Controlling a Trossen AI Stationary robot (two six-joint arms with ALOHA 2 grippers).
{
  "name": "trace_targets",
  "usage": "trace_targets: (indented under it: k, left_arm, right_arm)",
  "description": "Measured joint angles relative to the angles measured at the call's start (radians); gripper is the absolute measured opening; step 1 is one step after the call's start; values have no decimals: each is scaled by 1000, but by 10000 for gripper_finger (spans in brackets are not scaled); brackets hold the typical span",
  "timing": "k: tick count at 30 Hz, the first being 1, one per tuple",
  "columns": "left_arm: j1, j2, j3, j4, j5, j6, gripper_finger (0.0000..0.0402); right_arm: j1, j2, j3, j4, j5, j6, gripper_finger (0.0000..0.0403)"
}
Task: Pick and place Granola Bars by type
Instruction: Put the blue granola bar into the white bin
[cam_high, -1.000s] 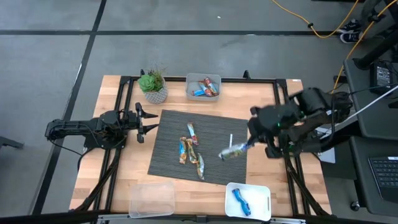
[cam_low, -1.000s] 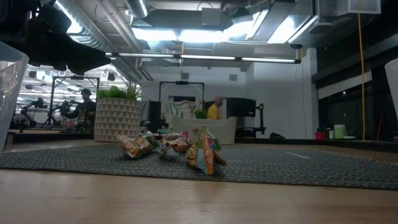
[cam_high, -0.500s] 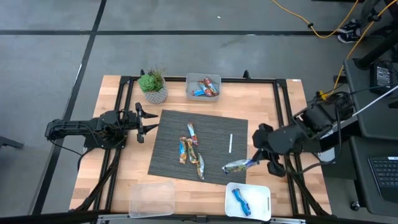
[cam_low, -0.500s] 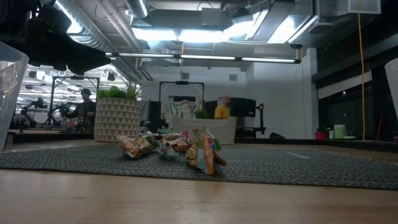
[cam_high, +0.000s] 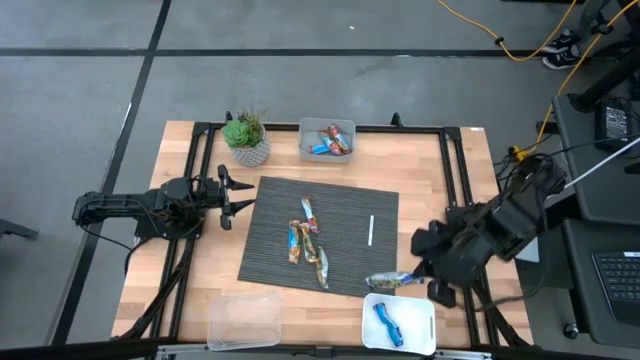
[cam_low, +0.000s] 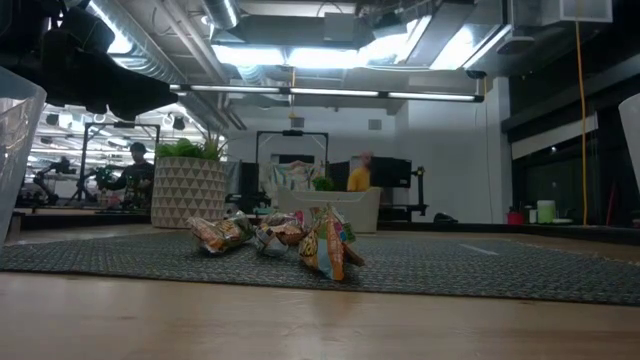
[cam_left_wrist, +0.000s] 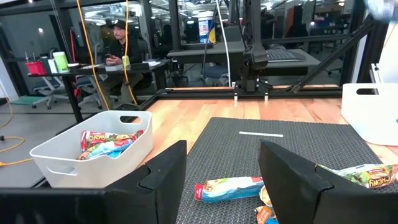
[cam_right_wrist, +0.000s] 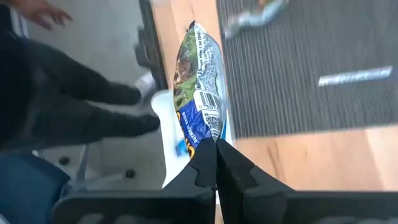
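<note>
My right gripper (cam_high: 415, 279) is shut on a blue-wrapped granola bar (cam_high: 390, 281) at the mat's near right corner, just beyond a white tray (cam_high: 425, 305) that holds another blue bar (cam_high: 385, 322). Four brownish-gold and blue-striped bars (cam_high: 310, 213) (cam_high: 295, 242) (cam_high: 322, 268) lie flat on the dark mat (cam_high: 270, 240); they also show in the low view (cam_low: 325, 245). A white bin (cam_high: 306, 130) at the far edge holds several blue-and-red bars (cam_high: 330, 142). My left gripper (cam_high: 236, 195) waits open at the mat's left edge. My right gripper pinches the blue bar's crimped end (cam_right_wrist: 208, 134) between its two shut fingers. The fingers come steeply down from the table's right and lie along the bar. The bar sticks out past the fingertips toward the table's left, lifted clear of the table.
A thin white stick (cam_high: 371, 230) lies on the mat's right part. A potted plant (cam_high: 246, 138) stands at the far left. A clear container (cam_high: 243, 320) sits at the near edge, left of the white tray. A black frame rail (cam_high: 455, 180) runs along the right.
My right gripper has carried the blue bar from over the mat's right part toward the table's near edge, to just beyond the white tray. It has stayed shut on the bar, which remains clear of the table.
</note>
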Motion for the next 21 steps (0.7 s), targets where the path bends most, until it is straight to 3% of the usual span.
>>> trace_targets:
  k: [5, 11, 21]
  left_arm:
    - [0, 0, 0, 0, 0, 0, 189]
    - [0, 0, 0, 0, 0, 0, 191]
    - [0, 0, 0, 0, 0, 0, 191]
  right_arm:
    - [27, 16, -136, 141, -88, 59, 4]
    - [53, 16, -278, 345, -108, 109, 4]
    - [93, 15, -415, 403, -108, 222, 4]
